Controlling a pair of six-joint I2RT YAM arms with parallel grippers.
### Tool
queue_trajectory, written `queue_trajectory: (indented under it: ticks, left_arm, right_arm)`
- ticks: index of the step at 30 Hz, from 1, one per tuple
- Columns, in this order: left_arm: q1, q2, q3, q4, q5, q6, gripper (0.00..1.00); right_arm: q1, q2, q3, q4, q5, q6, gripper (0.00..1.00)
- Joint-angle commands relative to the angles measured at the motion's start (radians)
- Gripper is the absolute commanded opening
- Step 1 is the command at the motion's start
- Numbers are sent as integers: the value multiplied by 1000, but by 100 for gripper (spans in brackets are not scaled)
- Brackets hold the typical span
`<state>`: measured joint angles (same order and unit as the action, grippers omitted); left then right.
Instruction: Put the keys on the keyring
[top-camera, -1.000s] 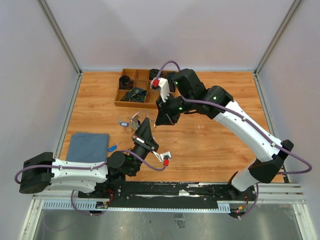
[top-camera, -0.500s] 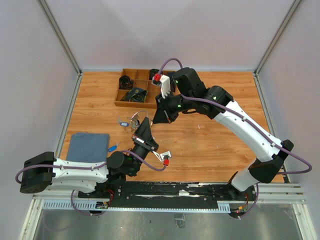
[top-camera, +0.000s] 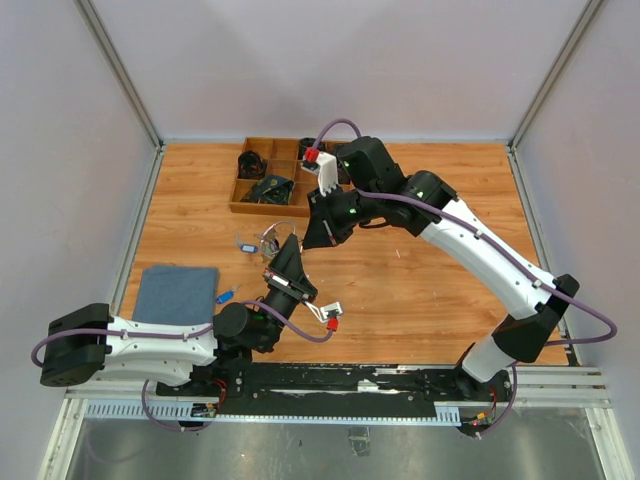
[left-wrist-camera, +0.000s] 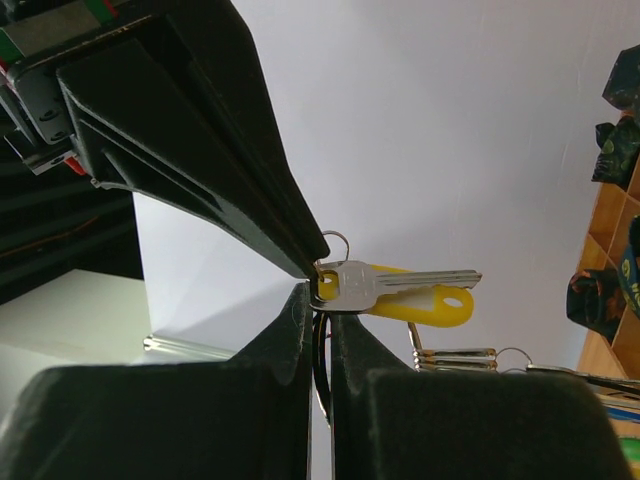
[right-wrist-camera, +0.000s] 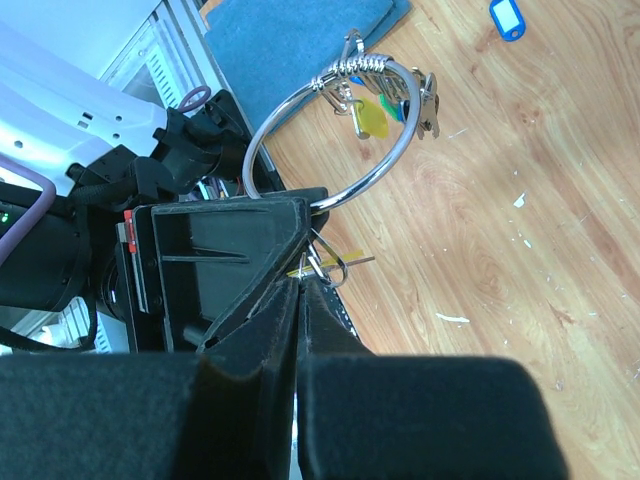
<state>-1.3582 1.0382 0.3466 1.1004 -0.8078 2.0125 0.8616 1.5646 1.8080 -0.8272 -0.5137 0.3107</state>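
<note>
My left gripper (left-wrist-camera: 318, 300) is shut on the keyring (right-wrist-camera: 374, 180), a thin silver ring that hangs down from its tips; its wire shows dark between the fingers (left-wrist-camera: 320, 362). Several keys (right-wrist-camera: 398, 102) hang bunched at the ring's bottom. My right gripper (right-wrist-camera: 300, 280) is shut and meets the left gripper's tip, pinching the head end of a silver key (left-wrist-camera: 400, 282) that carries a yellow plastic tag (left-wrist-camera: 432, 306) and a small split ring. In the top view both grippers (top-camera: 298, 243) touch above the table, left of centre. A blue-headed key (top-camera: 227, 296) lies beside the cloth.
A wooden compartment tray (top-camera: 262, 208) with dark items stands at the back. A blue cloth (top-camera: 175, 293) lies at the near left. A small dark-blue tag (top-camera: 245, 244) rests on the wood just left of the grippers.
The right arm has shifted a little to the left, bringing its shut fingertips closer against the left gripper's tip. The left arm has stayed where it was.
</note>
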Motion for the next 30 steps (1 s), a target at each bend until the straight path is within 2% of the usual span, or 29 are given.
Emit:
queue_trajectory:
  ticks: [1, 30]
  left_arm:
    - [-9, -2, -2, 67, 7, 14, 1]
    - [-9, -4, -10, 69, 9, 13, 1]
  right_arm:
    - [13, 2, -2, 11, 3, 25, 1]
    - [-30, -57, -67, 92, 34, 125, 1]
